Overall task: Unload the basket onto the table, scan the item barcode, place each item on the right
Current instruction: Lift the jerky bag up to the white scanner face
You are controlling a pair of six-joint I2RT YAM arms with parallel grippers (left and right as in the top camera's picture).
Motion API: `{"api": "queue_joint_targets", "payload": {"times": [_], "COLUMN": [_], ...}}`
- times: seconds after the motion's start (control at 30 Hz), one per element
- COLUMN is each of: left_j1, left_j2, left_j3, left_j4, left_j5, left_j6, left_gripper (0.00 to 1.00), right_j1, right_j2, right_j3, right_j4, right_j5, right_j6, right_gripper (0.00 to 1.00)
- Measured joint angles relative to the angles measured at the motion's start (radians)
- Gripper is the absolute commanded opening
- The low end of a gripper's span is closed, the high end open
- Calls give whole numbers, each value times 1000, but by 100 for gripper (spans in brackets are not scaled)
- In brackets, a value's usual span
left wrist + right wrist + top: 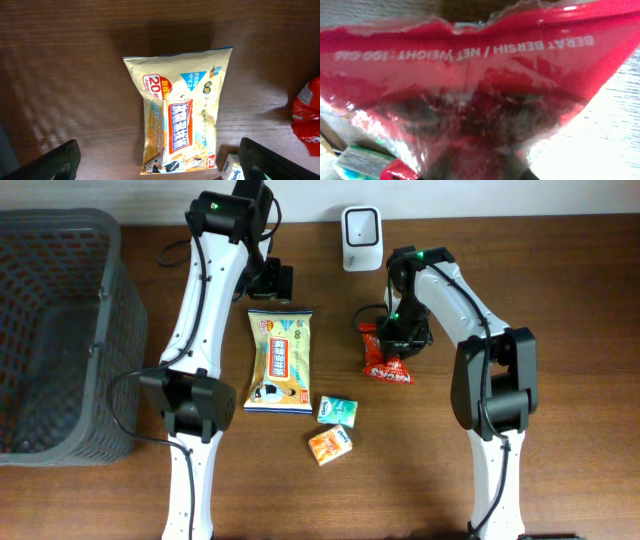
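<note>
Near scanner point(360, 238), red snack bag point(386, 366) pinched in R jaws, L jaws released.

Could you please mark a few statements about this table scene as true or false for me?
1. The left gripper is open and holds nothing. True.
2. The cream snack packet lies in the dark grey mesh basket. False: it lies flat on the wooden table, between the two arms.
3. The white barcode scanner stands at the table's far edge. True.
4. The right gripper is over the scanner. False: it is at the top edge of the red snack packet.
</note>
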Motion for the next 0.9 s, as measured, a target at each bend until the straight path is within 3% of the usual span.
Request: {"api": "queue_joint_targets", "payload": {"times": [0.03, 0.2, 0.4, 0.9], "left_j1": [0, 0, 3, 77], "left_j2": [0, 0, 0, 0], "left_j3": [0, 0, 0, 0], "left_j4": [2, 6, 26, 30], "left_j5": [0, 0, -23, -27], "left_j6": [0, 0, -22, -67], "left_gripper": [99, 99, 99, 99], "right_j1": [0, 0, -5, -7], "right_j2": [-4, -7, 16, 20], "right_j3": [0, 52, 323, 371], "right_j4": [2, -42, -47, 587], "right_j5": [-4, -13, 6, 86], "right_j6": [-3, -7, -3, 47], "right_gripper": [4, 4, 4, 4]}}
